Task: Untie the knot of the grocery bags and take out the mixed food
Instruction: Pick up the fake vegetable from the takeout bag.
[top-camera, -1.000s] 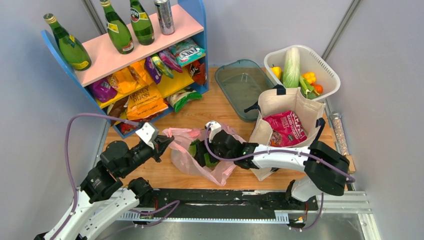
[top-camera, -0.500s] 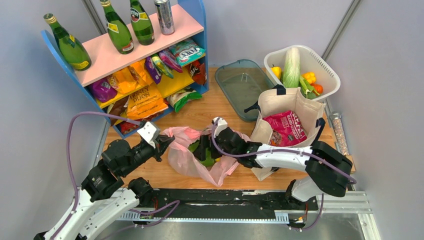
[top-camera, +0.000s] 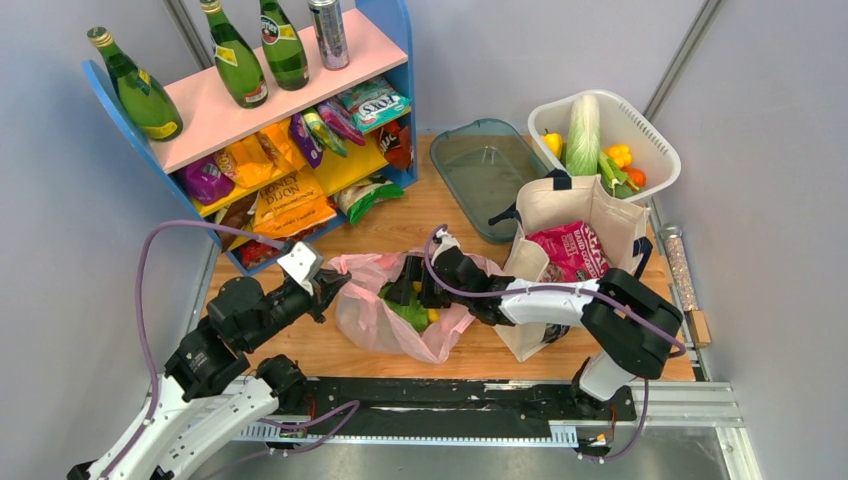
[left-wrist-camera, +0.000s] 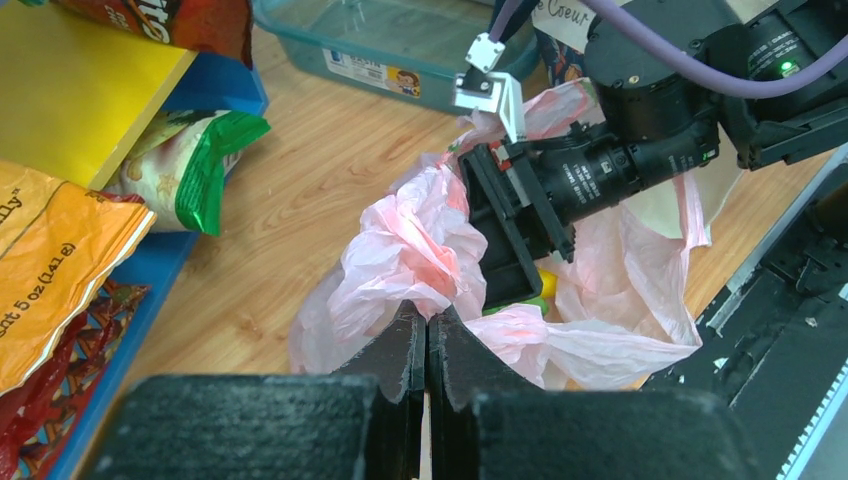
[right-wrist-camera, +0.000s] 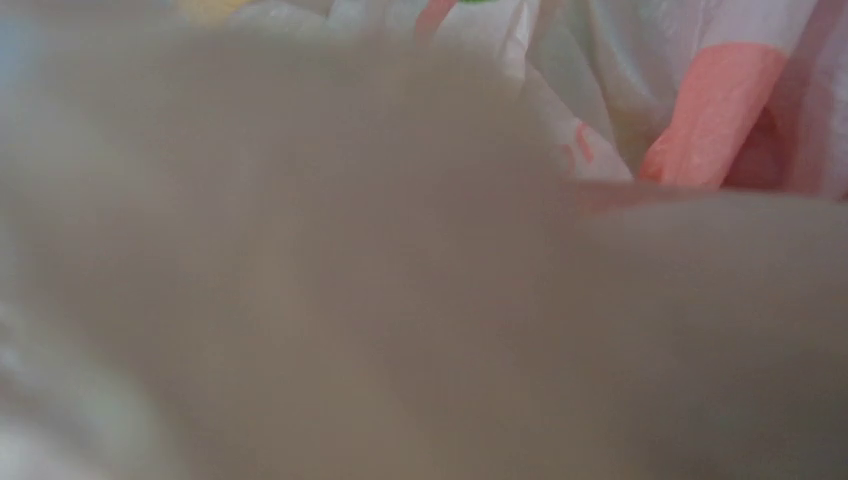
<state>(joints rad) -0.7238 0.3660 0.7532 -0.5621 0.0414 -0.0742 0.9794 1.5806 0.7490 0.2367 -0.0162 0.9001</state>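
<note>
Thin, crinkly plastic — pink bag (top-camera: 362, 308); matt canvas tote (top-camera: 572, 203); wooden table (top-camera: 420, 215).

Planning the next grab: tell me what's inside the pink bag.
A green item and a yellow item show in the pink bag, beside the open right gripper. Crumpled plastic and the gripper cover the rest.

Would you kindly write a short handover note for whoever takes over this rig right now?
Left end effector: shut on the rim of the pink plastic bag.
Right end effector: open, inside the bag's mouth; nothing visibly gripped.
Things: green food and a yellow piece lie in the pink bag; a magenta packet sits in the canvas tote.
Done: the pink bag is open, no knot visible.
Left: take the food out of both bags.
</note>
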